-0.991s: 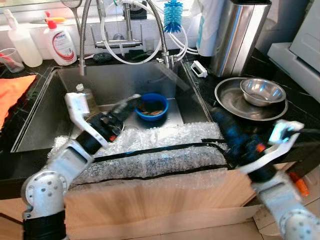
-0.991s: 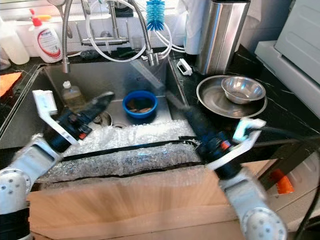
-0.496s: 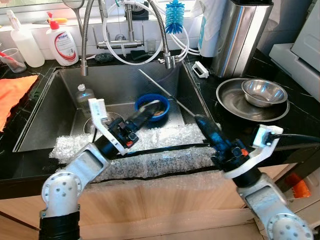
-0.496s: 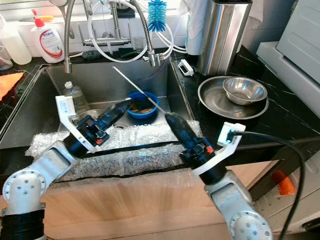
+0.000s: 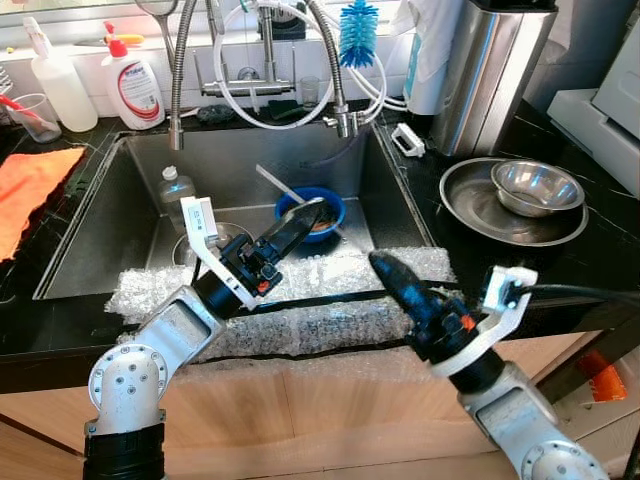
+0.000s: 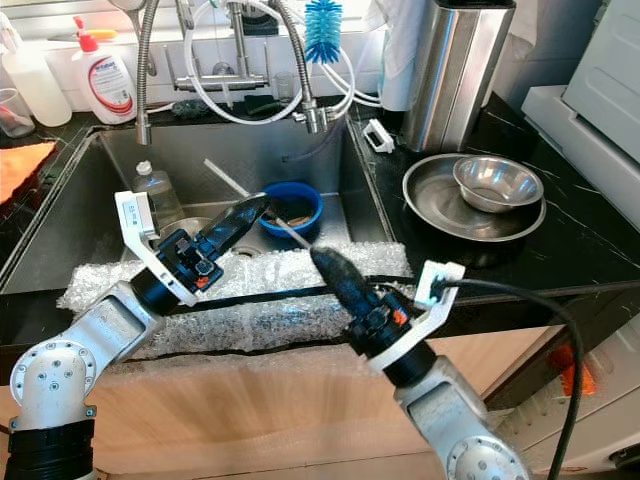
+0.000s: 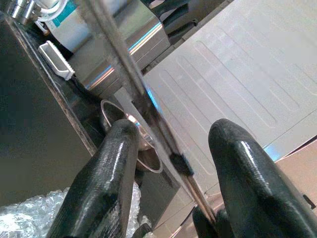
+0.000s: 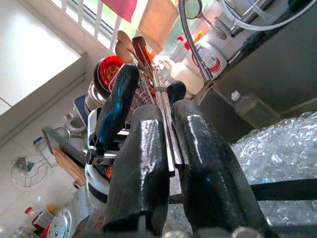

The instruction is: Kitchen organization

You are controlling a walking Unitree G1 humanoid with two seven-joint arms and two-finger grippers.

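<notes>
Your right gripper [image 6: 322, 259] is clamped on a thin metal rod [image 6: 232, 183], pinching it at its near end; in the right wrist view the two black fingers [image 8: 141, 163] squeeze it between them. From that grip the rod runs up and away toward your left, crossing the blue bowl [image 6: 289, 207] in the sink [image 6: 60, 215] and ending out over the basin. That long axis is what the next move turns on: the rod slants across the line of your left gripper [image 6: 247, 208], not along it.

Your left gripper hangs with its fingers spread, just over the near rim of the bowl, and in the left wrist view the rod [image 7: 133, 94] passes straight through the gap between the two fingers [image 7: 106, 173], touching neither as far as you can see. So the left arm is already around the shaft partway along, the right at the end. I judge a handover likely; if so, closing the left should catch it, but check it sits square between the fingers first
</notes>
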